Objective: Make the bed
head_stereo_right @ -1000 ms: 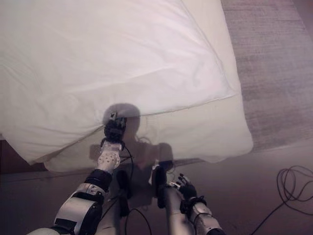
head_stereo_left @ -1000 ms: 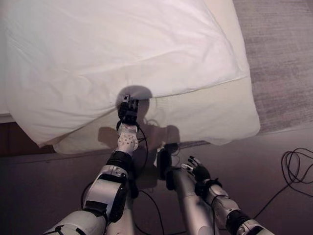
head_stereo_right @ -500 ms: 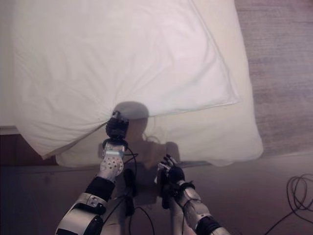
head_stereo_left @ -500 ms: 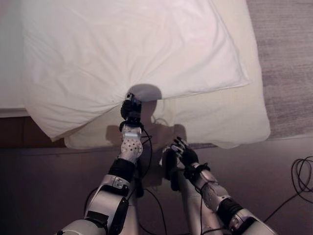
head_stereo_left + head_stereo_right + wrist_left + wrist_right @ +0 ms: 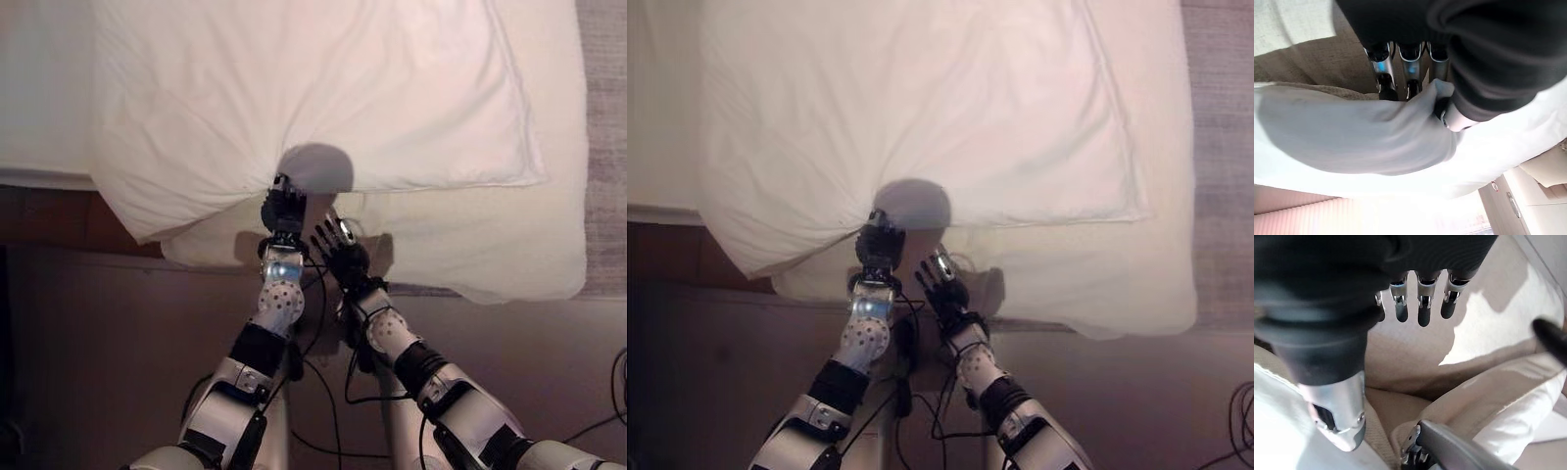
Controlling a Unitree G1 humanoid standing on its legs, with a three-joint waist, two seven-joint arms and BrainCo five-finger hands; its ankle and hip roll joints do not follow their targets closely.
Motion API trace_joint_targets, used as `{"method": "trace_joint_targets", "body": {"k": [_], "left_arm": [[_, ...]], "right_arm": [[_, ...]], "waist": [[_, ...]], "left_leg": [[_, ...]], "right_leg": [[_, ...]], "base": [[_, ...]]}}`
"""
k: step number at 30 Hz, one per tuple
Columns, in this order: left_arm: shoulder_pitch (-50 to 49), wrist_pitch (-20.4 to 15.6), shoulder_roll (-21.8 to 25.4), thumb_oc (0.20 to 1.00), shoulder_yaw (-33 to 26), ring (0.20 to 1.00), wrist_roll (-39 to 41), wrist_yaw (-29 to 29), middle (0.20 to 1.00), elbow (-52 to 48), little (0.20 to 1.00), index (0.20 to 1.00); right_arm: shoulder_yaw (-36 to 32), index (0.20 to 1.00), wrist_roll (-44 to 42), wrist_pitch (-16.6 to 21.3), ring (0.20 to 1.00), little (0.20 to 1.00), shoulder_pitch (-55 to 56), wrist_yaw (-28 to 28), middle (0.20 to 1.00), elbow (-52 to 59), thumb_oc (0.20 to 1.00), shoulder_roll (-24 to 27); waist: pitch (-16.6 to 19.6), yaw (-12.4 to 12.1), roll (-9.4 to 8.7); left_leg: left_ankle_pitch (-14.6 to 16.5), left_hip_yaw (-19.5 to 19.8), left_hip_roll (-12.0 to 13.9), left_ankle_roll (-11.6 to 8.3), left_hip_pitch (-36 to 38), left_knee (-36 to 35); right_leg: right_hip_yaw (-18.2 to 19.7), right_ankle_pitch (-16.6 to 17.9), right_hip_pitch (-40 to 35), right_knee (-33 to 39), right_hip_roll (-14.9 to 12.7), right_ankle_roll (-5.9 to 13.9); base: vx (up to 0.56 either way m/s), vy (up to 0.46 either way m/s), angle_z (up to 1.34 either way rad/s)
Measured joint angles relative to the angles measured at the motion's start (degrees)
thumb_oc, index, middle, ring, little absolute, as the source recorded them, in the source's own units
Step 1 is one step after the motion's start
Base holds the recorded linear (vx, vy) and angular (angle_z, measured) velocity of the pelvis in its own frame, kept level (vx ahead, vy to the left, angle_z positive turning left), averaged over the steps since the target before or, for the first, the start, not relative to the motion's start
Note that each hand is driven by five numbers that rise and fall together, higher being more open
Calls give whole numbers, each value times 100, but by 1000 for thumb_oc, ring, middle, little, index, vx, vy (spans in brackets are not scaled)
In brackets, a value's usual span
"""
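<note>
My left hand is pinched on the near edge of the white rumpled duvet on the cream mattress; I'd bring the splay-fingered, empty right hand alongside, grip, then pull evenly.

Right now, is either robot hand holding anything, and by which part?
The left robot hand pinches the white duvet at its near edge, cloth bunched between fingers and thumb. The right robot hand is open, holding nothing.

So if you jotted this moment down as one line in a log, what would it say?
left hand: pinching white duvet edge | right hand: open, beside it, holding nothing | mattress: corner uncovered
</note>
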State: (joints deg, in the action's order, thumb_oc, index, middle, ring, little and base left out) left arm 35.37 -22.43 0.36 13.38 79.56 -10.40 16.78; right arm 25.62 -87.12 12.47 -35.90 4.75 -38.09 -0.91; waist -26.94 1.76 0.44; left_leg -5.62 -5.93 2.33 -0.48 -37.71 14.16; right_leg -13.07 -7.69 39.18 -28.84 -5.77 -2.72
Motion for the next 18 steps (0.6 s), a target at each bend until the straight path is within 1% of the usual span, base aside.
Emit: {"method": "trace_joint_targets", "body": {"k": [5, 6, 8, 10, 14, 15, 18], "left_arm": [[-161, 0, 75, 200, 6, 200, -5, -106, 200, -234, 200, 200], [-171, 0, 67, 200, 11, 200, -7, -132, 200, -274, 200, 200], [-170, 0, 65, 200, 7, 200, -9, -167, 200, -280, 200, 200], [-222, -1, 72, 200, -4, 200, -14, -207, 200, -353, 200, 200], [-336, -13, 75, 200, -100, 200, -43, -295, 200, -458, 200, 200], [-411, -23, 90, 200, -117, 200, -187, -323, 200, -463, 200, 200], [-537, -28, 108, 200, -120, 200, -254, -386, 200, -710, 200, 200]], "right_arm": [[-27, 1000, -339, 25, 1000, 1000, 35, 75, 1000, 463, 1000, 17], [-40, 1000, -413, 99, 1000, 1000, 100, 93, 1000, 730, 1000, 55], [-83, 1000, -474, 136, 1000, 1000, 106, 118, 1000, 905, 1000, 94], [-151, 1000, -546, 180, 1000, 1000, 140, 156, 1000, 1088, 1000, 135], [-399, 1000, -634, 405, 1000, 1000, 242, 245, 1000, 1446, 1000, 203], [-453, 1000, -634, 455, 1000, 1000, 291, 258, 1000, 1600, 1000, 229], [-504, 1000, -632, 498, 1000, 1000, 444, 280, 1000, 1951, 1000, 351]], "waist": [[-19, -24, 35], [-37, -60, 67], [-56, -112, 103], [-56, -116, 103], [-57, -109, 105], [-57, -104, 105], [-57, -106, 106]], "left_leg": [[-28, 4, -29, 8, -12, -51], [-28, 4, -31, 7, -19, -65], [-28, 2, -31, 6, -31, -64], [-26, 2, -33, 4, -74, -53], [-26, -4, -32, 4, -102, -45], [-25, -5, -31, 2, -102, -37], [-25, -7, -30, 2, -103, -42]], "right_leg": [[-16, -24, 35, -9, -33, 18], [-16, -28, 51, -8, -35, 20], [-14, -34, 68, -18, -36, 14], [-15, -54, 118, -53, -44, 10], [-8, -58, 160, -78, -46, 7], [-4, -59, 165, -85, -46, 7], [4, -59, 175, -92, -44, 6]], "base": [[3, 2, 1], [0, 0, 0], [0, 0, 0], [0, 0, 0], [0, 0, 0], [0, 0, 0], [0, 0, 0]]}}
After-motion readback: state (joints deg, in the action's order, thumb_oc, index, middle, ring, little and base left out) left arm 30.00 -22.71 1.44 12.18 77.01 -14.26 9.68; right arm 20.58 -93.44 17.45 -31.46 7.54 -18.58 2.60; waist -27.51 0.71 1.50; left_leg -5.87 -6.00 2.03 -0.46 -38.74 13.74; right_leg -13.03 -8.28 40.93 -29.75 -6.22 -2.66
